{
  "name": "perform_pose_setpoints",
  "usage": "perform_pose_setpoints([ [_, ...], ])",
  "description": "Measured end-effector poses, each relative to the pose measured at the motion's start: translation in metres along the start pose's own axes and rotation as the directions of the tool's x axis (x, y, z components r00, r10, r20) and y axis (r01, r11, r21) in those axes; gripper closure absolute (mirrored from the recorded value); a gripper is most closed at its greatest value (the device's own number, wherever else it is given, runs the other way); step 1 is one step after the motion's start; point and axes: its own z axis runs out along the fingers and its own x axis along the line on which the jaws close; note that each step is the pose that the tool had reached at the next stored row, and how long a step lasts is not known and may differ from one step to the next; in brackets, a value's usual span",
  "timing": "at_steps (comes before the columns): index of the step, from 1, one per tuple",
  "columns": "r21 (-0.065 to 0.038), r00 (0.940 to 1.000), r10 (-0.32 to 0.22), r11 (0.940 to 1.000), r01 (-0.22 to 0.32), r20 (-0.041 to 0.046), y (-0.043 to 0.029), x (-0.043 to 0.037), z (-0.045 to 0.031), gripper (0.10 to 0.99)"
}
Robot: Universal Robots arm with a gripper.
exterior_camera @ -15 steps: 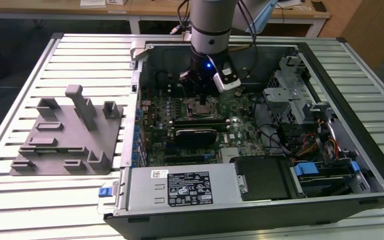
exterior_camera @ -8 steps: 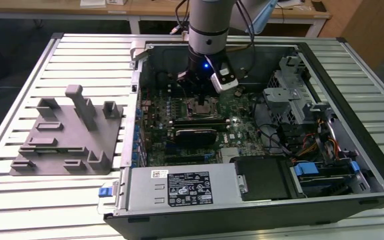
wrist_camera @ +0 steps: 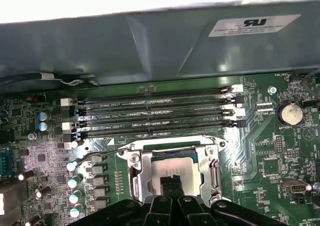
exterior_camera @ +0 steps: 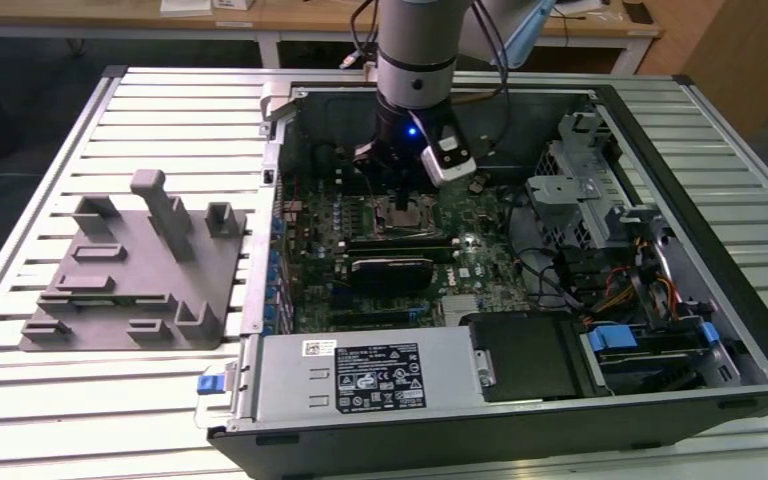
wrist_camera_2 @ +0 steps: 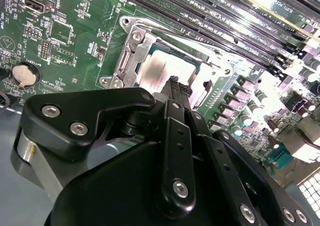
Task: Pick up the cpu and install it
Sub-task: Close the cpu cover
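Exterior view: a slatted table [exterior_camera: 117,400] carries an open computer case [exterior_camera: 518,440], with a grey fixture [exterior_camera: 131,270] beside it toward the exterior view's left. Inside the case lies the green motherboard [exterior_camera: 491,215]. The arm reaches down over the motherboard's half nearer the case's far wall, and the gripper [exterior_camera: 398,190] is low above the board.

In both wrist views the cpu [wrist_camera: 172,166] [wrist_camera_2: 160,68] lies flat inside the metal-framed socket [wrist_camera: 137,171] [wrist_camera_2: 132,55], pale top up, just beside the 4 memory slots [wrist_camera: 150,118]. The claw [wrist_camera: 173,182] [wrist_camera_2: 176,85] is clenched. Its 2 black tips are pressed together over the middle of the chip and grasp nothing. Whether they touch the lid I cannot tell.

The chip looks light, thin and stiff, and its smooth lid is likely slippery. Its underside is probably delicate, so the safe hold is on 2 opposite edges, kept level.

The exterior view adds the arm's upright stance and the fixture. The first wrist view adds the slots and the case wall beyond them. The second wrist view adds the frame's screws and a coin battery [wrist_camera_2: 25,74].
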Motion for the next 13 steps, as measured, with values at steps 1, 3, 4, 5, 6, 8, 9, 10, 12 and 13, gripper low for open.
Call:
perform_pose_setpoints([
  [1,0.0,1.0,0.0,1.0,0.0,0.0,0.0,0.0004,0.0002,0.98],
  [3,0.0,1.0,0.0,1.0,0.0,-0.0001,-0.0001,0.0015,0.0006,0.98],
  [4,0.0,1.0,0.0,1.0,0.0,0.0,-0.0002,0.0023,0.0008,0.98],
  [5,0.0,1.0,0.0,1.0,0.0,0.0,-0.0003,0.0032,0.001,0.98],
  [6,0.0,1.0,0.0,1.0,0.0,0.0001,-0.0004,0.0042,0.0012,0.98],
  [8,0.0,1.0,0.0,1.0,0.0,0.0002,-0.0006,0.0064,0.0017,0.98],
  [9,0.0,1.0,0.0,1.0,0.0,0.0002,-0.0007,0.0078,0.0021,0.98],
  [10,0.0,1.0,0.0,1.0,0.0,0.0002,-0.0009,0.0089,0.0024,0.98],
  [12,0.0,1.0,0.0,1.0,0.0,0.0002,-0.0012,0.0117,0.0034,0.98],
  [13,0.0,1.0,0.0,1.0,0.0,0.0003,-0.0013,0.0127,0.0039,0.98],
])
